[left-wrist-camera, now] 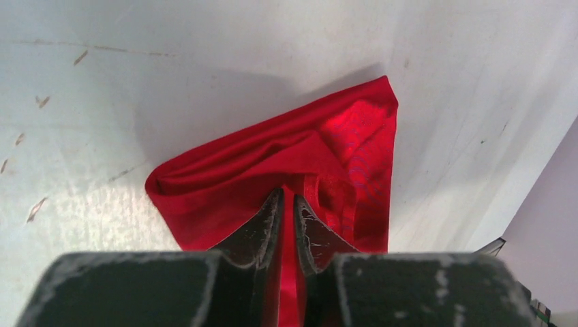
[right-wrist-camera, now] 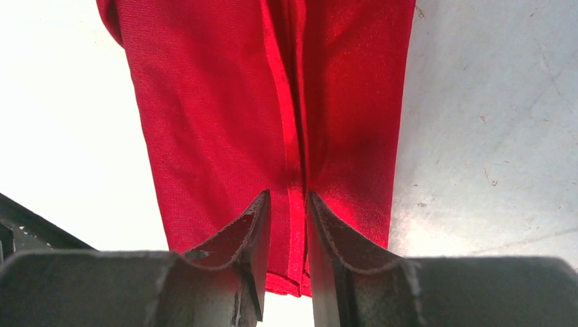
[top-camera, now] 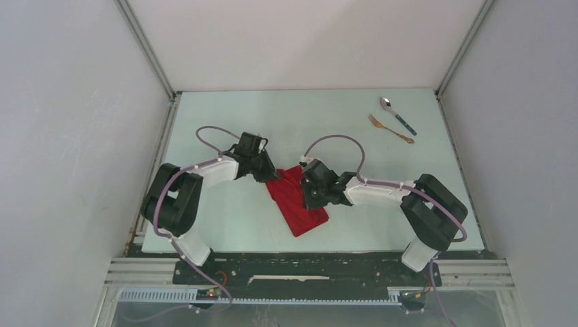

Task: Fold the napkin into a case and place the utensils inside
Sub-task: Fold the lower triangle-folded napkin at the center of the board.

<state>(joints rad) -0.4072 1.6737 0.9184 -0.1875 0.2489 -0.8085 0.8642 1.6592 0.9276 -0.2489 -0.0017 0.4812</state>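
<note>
Both arms are working the cloth at the middle of the table [top-camera: 225,225]. I am running the left arm [top-camera: 217,170] and the right arm [top-camera: 375,193] in from opposite sides, and they are meeting over the napkin [top-camera: 298,203]. It is lying slightly nearer than centre as a partly folded band, slanting from far left to near right.

The left wrist view shows the left jaws clenched on a raised pleat of the napkin [left-wrist-camera: 272,163] at its far-left end. The right wrist view shows the right jaws part open around a hemmed ridge that is running down the length of the napkin [right-wrist-camera: 218,116]. Only the left pair is closed on red fabric, with a gap showing between the right fingertips.

As I read it, I am gripping at one end so the fold is staying straight while one layer is going over another. With that end slack, the shiny cloth would probably be sliding out of line.

The spoon [top-camera: 399,114] and the fork [top-camera: 390,129] are lying side by side at the far right of the table, well apart from the napkin and out of the arms' way. They are waiting there, I judge, because no case is formed yet.

The count: one napkin, two utensils (one spoon, one fork), two arms, two pairs of jaws.
</note>
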